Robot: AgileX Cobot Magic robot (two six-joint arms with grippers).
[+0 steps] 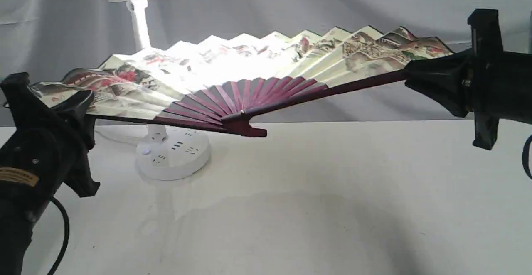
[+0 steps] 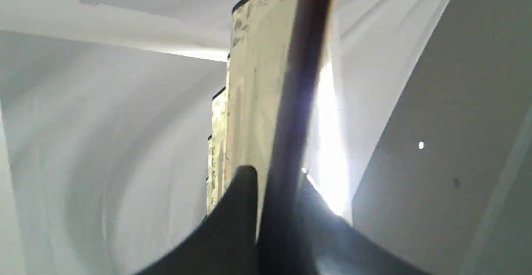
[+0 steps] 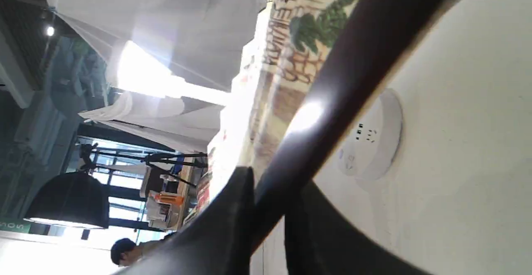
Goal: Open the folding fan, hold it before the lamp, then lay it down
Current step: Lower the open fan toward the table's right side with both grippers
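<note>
fan spread open before the lit lamp, an arm on each guard

fan (image 1: 249, 63) is fully open and held in the air above the table (image 1: 332, 208), in front of the lamp (image 1: 172, 154). its pivot hangs low, just right of the lamp's base and clear of the table.

left gripper (image 1: 85, 106) rises from the lower left corner, tilted up and inward. its fingers (image 2: 241, 200) are clenched on the left guard, with the dark wood pinched between them in the wrist view. right gripper (image 1: 411, 75) reaches in nearly level from the right edge. its fingers (image 3: 232, 208) are clamped on the right guard, which runs out slanting between them.

the fan covers the middle of the lamp's stem. only the bar head and a bit of stem show above it, and the round base with sockets below it. light from the head washes out the middle pleats, so the painting there is hard to make out. walls, red patches and green show clearly only toward the two ends. the left arm is cut off by the bottom edge of the exterior view, the right arm by its right edge. both wrist views are blurred close to the guards.

a yellowish label (image 1: 16, 176) sits on the left arm, and its writing is too small to read.
</note>
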